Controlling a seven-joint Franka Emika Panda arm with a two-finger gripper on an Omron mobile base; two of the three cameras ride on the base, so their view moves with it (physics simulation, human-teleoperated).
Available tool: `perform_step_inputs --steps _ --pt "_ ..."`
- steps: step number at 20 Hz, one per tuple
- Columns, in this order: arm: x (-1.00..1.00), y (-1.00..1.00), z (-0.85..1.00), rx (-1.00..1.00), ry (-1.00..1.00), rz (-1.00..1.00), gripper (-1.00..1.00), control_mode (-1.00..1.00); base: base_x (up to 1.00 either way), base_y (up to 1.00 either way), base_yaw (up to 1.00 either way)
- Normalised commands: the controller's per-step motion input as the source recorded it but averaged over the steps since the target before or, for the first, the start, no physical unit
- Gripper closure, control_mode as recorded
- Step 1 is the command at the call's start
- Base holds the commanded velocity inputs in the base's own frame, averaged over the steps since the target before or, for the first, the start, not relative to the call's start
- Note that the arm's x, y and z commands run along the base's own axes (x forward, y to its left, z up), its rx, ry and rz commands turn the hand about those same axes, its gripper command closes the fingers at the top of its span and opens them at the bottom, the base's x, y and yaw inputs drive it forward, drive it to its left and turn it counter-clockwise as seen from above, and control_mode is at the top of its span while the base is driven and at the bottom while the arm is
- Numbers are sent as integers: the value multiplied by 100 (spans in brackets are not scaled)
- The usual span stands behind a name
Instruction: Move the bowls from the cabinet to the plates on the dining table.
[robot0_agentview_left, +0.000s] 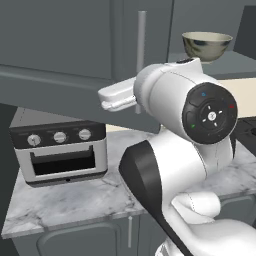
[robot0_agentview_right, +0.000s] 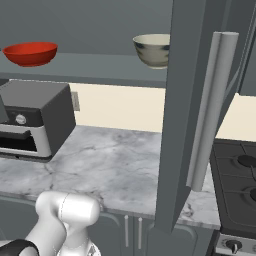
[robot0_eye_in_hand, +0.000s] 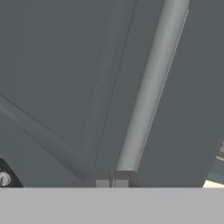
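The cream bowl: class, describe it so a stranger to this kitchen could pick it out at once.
Find the dark grey wall cabinet above the marble counter. On its open shelf sit two bowls. The cream bowl is the one nearer the open door, pale with dark mottling, unlike the plain red bowl.

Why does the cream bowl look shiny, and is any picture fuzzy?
In the right base view the cream bowl shows a dark painted pattern on its glossy side, and the red bowl has a soft sheen; in the left base view the robot's white arm is smoothly shaded; in the hand view the silver handle sits very close, looking soft-edged against the flat grey door.
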Motion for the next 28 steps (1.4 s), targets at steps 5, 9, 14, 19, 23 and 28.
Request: perform_step_inputs --steps 5,9,14,19,23,28 --pt "-6 9 -1 0 0 0 -100 -100 0 0 0" --pt "-13 0 1 0 0 0 -100 -100 0 0 0" --pt "-34 -14 9 0 0 0 -100 -100 0 0 0" --pt "-40 -26 17 0 -5 1 -100 -100 0 0 0" --pt "-31 -36 16 0 -3 3 -100 -100 0 0 0" --pt "-15 -39 11 2 0 9 -100 -100 0 0 0"
